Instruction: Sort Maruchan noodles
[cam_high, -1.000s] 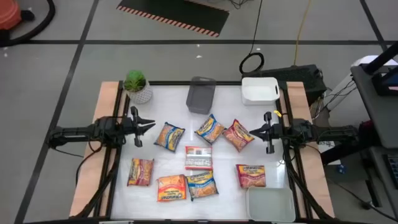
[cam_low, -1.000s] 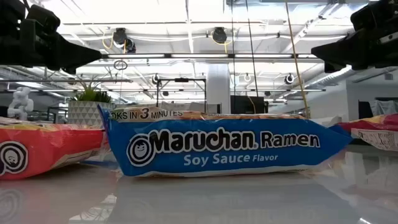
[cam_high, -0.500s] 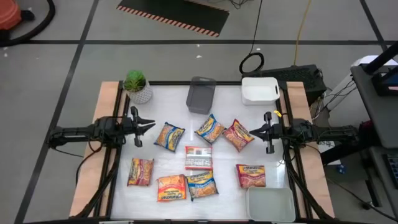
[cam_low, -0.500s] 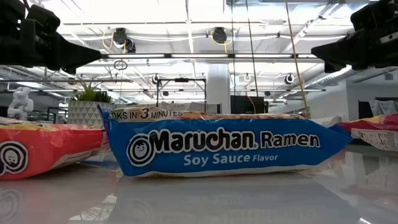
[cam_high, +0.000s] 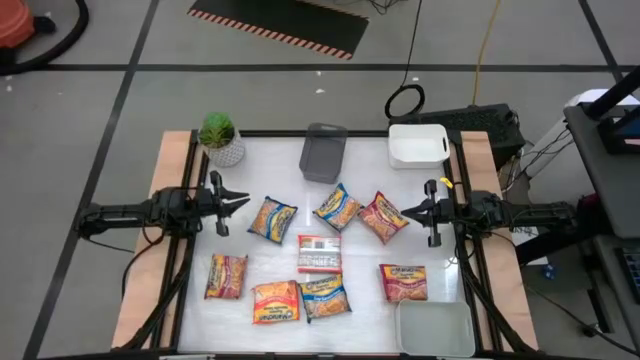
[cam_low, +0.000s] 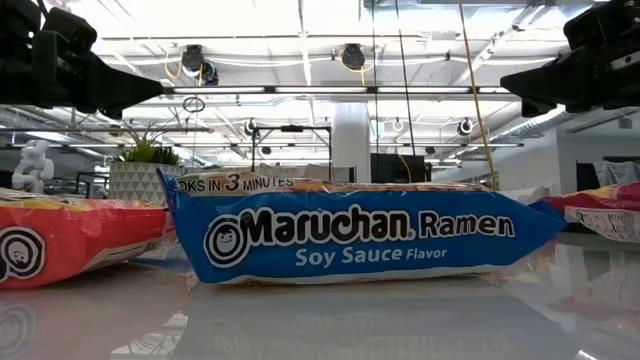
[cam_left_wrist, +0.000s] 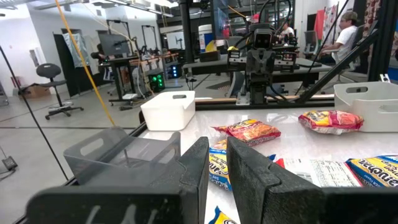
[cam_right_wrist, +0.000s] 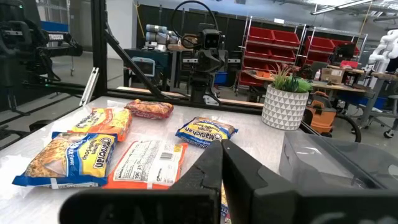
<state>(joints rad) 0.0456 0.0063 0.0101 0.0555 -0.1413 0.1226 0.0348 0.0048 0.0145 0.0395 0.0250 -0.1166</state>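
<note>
Facing each other across a white tabletop (cam_high: 360, 255), the left tool (cam_high: 238, 201) and the right tool (cam_high: 408, 212) hover at opposite edges, each with fingers nearly closed and holding nothing. Eight Maruchan noodles (cam_high: 318, 255) packets lie scattered flat between them, a blue soy sauce packet (cam_low: 350, 238) nearest the low camera. A grey tray (cam_high: 322, 152), a white tray (cam_high: 417, 145) and a potted plant (cam_high: 220, 138) line the far edge; another tray (cam_high: 435, 328) sits near the right corner.

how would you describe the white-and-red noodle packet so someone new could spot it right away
Start at the grey tray on the table's far edge, then come straight toward the near edge. The white-and-red packet lies mid-table, past a blue-and-yellow packet. Only it shows a pale, text-covered face; its neighbours are all bright colours.
</note>
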